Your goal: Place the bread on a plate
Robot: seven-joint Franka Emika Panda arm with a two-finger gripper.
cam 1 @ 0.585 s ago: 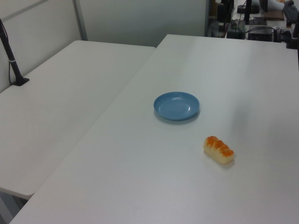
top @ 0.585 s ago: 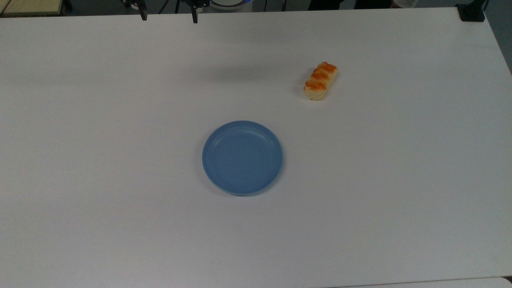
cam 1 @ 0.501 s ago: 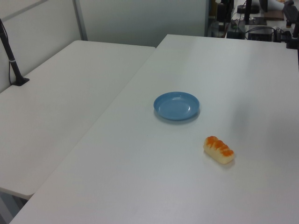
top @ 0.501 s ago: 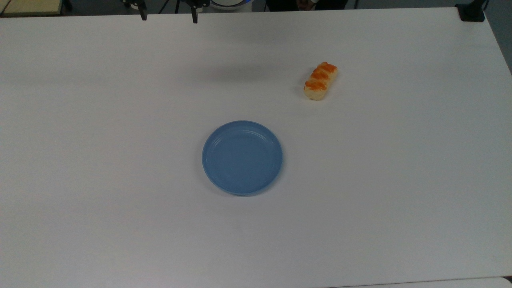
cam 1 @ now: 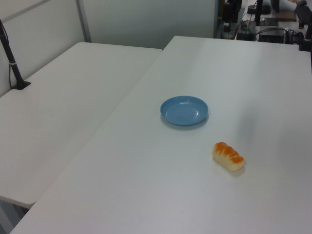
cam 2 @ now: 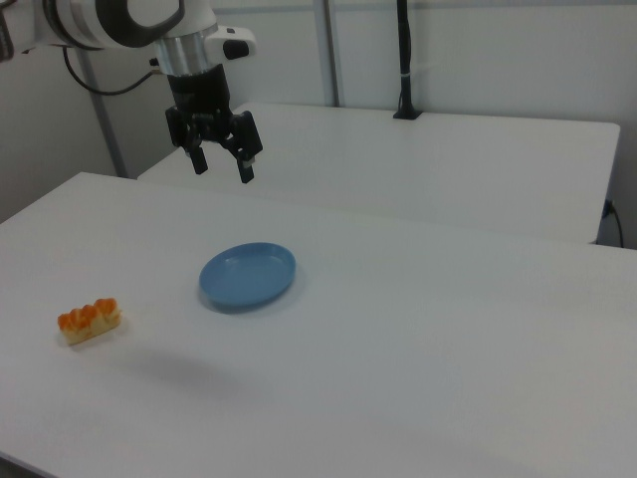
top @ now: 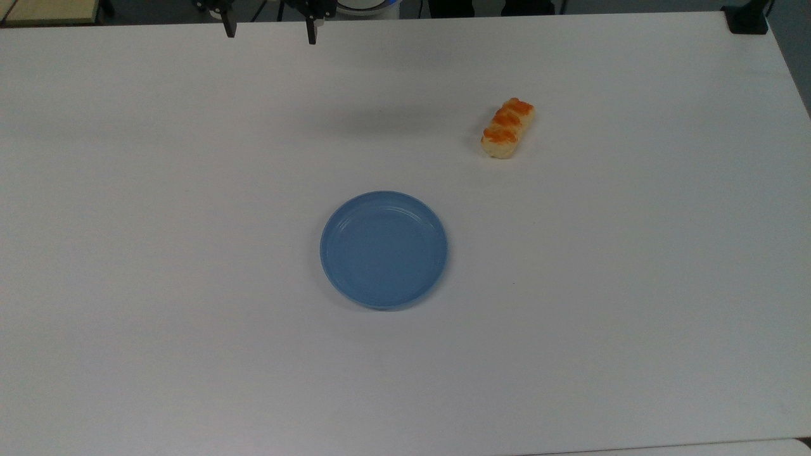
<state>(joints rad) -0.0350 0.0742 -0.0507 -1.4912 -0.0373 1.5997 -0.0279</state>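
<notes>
The bread [top: 507, 128], a small pale-yellow roll with orange-brown bumps, lies on the white table [top: 633, 285] toward the top view's upper right; it also lies at the left view's lower right [cam 1: 228, 156] and the right view's left [cam 2: 89, 320]. The blue plate [top: 384, 249] sits bare near the table's middle [cam 1: 184, 110] [cam 2: 248, 275]. My gripper [top: 269, 33] hangs open high above the table at the top view's upper edge, holding nothing. In the right view the gripper [cam 2: 221, 168] hovers above and behind the plate, far from the bread.
A second white table [cam 1: 58, 112] adjoins on the left view's left, with a black post [cam 1: 12, 63] clamped on it. A black clamp [top: 747, 19] sits at the top view's upper right corner. Cables and equipment [cam 1: 263, 27] stand beyond the table's far end.
The gripper's fingertips have shifted slightly lower in the top view. The bread and the plate have not moved.
</notes>
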